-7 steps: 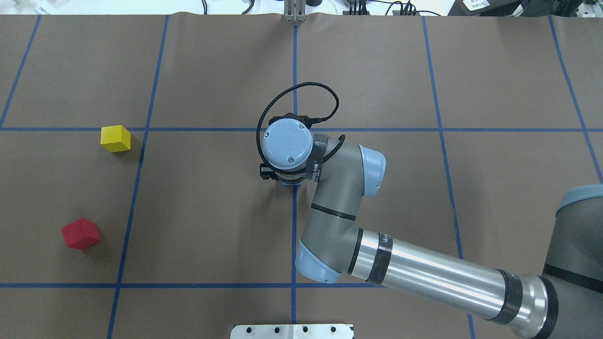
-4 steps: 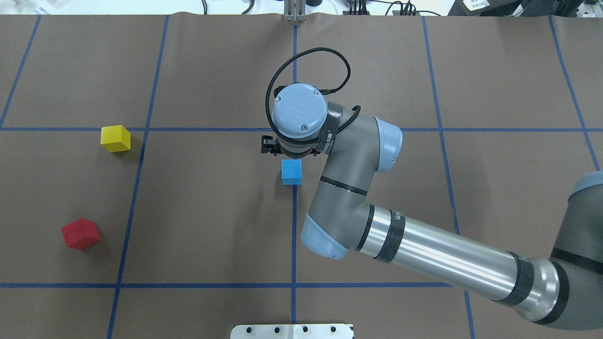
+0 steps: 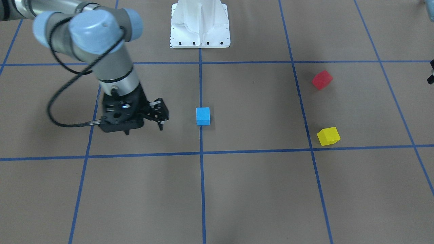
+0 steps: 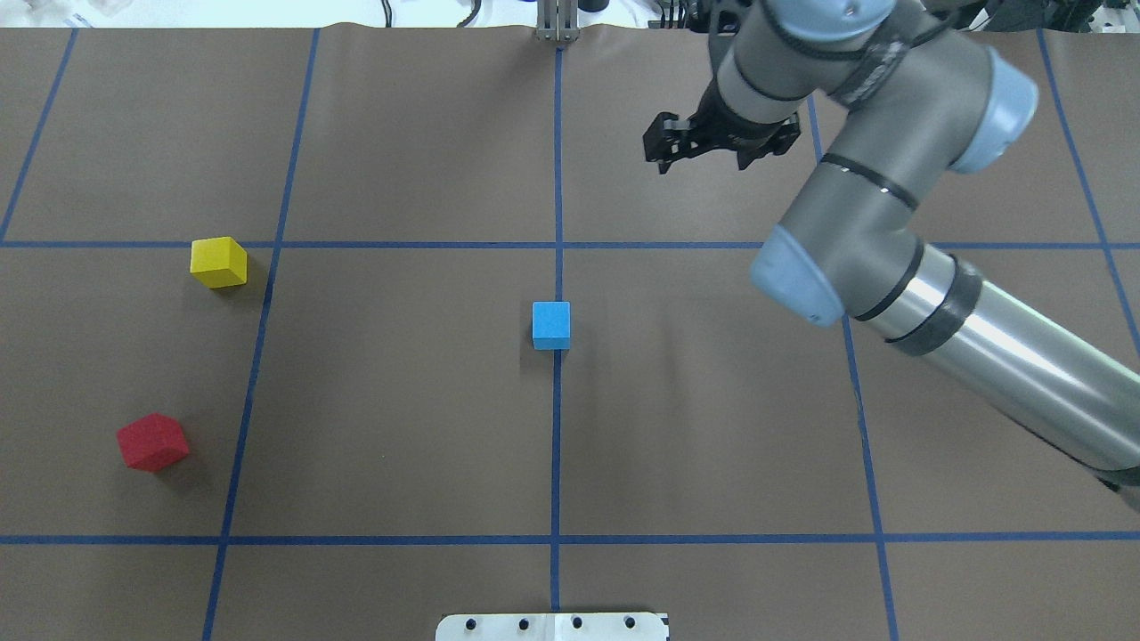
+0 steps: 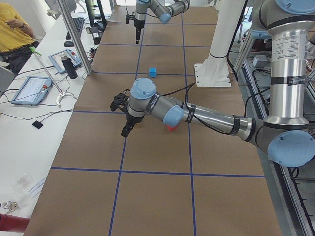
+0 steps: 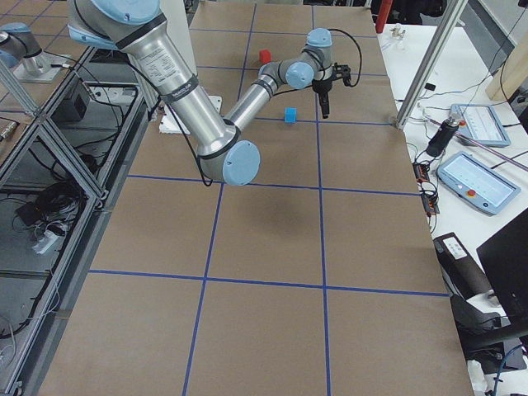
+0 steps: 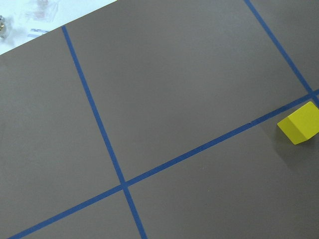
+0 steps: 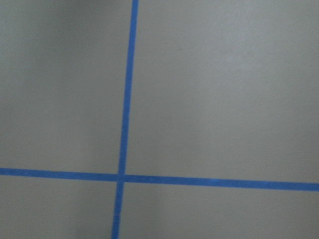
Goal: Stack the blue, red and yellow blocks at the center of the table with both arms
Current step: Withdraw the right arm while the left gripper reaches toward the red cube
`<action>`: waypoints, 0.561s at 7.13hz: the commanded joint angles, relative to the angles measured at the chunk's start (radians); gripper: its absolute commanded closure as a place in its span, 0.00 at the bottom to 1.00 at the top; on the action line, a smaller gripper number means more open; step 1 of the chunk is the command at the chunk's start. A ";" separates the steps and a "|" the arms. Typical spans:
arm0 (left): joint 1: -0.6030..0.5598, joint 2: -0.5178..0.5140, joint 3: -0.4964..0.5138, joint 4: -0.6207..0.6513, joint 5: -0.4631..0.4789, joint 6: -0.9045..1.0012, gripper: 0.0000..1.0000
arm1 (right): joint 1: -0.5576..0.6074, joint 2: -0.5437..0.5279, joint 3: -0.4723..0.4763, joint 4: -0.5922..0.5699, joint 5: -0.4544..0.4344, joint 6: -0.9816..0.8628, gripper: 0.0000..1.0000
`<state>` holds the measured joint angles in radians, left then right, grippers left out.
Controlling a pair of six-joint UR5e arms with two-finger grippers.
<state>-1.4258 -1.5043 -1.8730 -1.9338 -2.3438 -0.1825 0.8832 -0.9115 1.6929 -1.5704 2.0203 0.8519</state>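
The blue block (image 4: 551, 324) stands alone on the centre line of the table; it also shows in the front view (image 3: 203, 116). The yellow block (image 4: 218, 262) and the red block (image 4: 153, 442) lie apart on the robot's left side. My right gripper (image 4: 701, 167) is open and empty, raised to the far right of the blue block, and shows in the front view (image 3: 144, 131). My left gripper (image 5: 126, 132) hangs near the red and yellow blocks in the exterior left view; it is open. The left wrist view shows the yellow block (image 7: 300, 123).
The white robot base plate (image 4: 552, 626) sits at the near table edge. Blue tape lines grid the brown table. A desk with tablets (image 5: 30, 90) and aluminium posts (image 5: 73, 34) run along the far side.
My right arm has lifted off the blue block and swung away to the far right. The blue block stays at the table centre. The red and yellow blocks have not moved.
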 commanded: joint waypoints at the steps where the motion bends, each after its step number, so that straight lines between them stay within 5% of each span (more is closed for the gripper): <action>1: 0.169 -0.001 0.000 -0.144 0.080 -0.351 0.00 | 0.187 -0.126 0.031 -0.002 0.112 -0.266 0.01; 4: 0.425 -0.052 0.012 -0.145 0.276 -0.604 0.00 | 0.385 -0.310 0.047 0.004 0.262 -0.633 0.01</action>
<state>-1.0953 -1.5259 -1.8744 -2.0779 -2.1282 -0.6964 1.1891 -1.1485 1.7362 -1.5692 2.2240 0.3714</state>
